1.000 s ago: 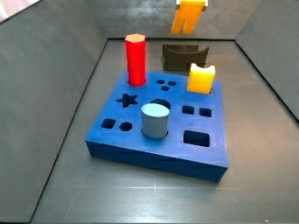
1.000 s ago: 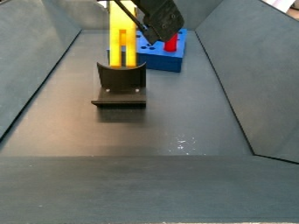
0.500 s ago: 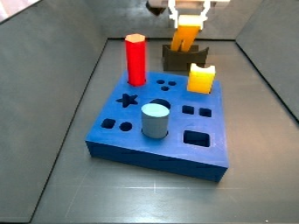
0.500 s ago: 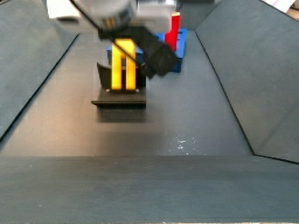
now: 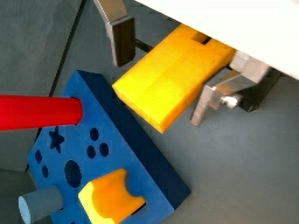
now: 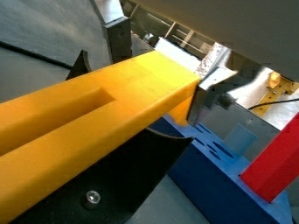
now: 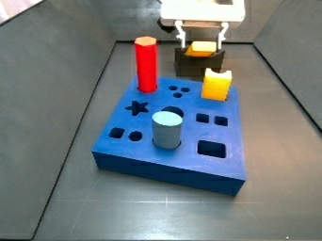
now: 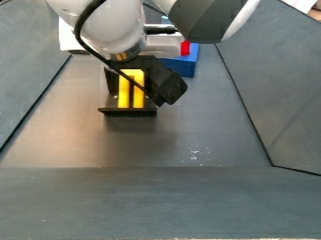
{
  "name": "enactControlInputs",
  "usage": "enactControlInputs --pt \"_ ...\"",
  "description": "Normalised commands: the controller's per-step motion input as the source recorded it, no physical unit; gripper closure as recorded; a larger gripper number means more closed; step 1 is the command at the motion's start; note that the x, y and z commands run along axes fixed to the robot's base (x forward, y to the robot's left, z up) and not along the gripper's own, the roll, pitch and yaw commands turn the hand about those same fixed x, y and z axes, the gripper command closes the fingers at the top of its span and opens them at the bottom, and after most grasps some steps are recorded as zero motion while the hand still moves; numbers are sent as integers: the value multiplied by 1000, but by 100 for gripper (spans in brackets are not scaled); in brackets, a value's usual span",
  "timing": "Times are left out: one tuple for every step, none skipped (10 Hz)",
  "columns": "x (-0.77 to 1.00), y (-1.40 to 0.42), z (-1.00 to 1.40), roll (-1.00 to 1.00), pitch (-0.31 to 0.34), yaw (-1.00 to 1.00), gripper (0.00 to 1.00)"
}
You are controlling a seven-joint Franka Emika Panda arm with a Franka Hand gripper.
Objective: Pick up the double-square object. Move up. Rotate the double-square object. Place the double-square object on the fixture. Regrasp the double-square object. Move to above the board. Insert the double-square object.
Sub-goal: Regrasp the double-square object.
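I had brought the gripper (image 7: 201, 40) down from above until it sat low over the fixture (image 8: 129, 101), beyond the board (image 7: 176, 141). The double-square object (image 5: 173, 74) stood between the fingers (image 5: 121, 41), now resting on the fixture. The plates flanked it closely, though they no longer gripped. I judged placing nearly done, regrasp next.
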Motion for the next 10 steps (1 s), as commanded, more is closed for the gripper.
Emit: enactControlInputs --pt "0 0 1000 60 -5 39 0" --pt "0 0 1000 60 -5 40 0" --pt "-22 2 1000 61 8 47 0" --pt "-38 6 1000 51 24 41 0" --pt "-41 10 1000 42 40 34 0" --pt "-39 12 887 32 57 29 0" --pt "-30 15 698 25 71 18 0" --pt "-24 15 436 24 82 0 0" --pt "-20 13 240 30 86 -12 0" --pt "150 -832 811 1000 44 13 0"
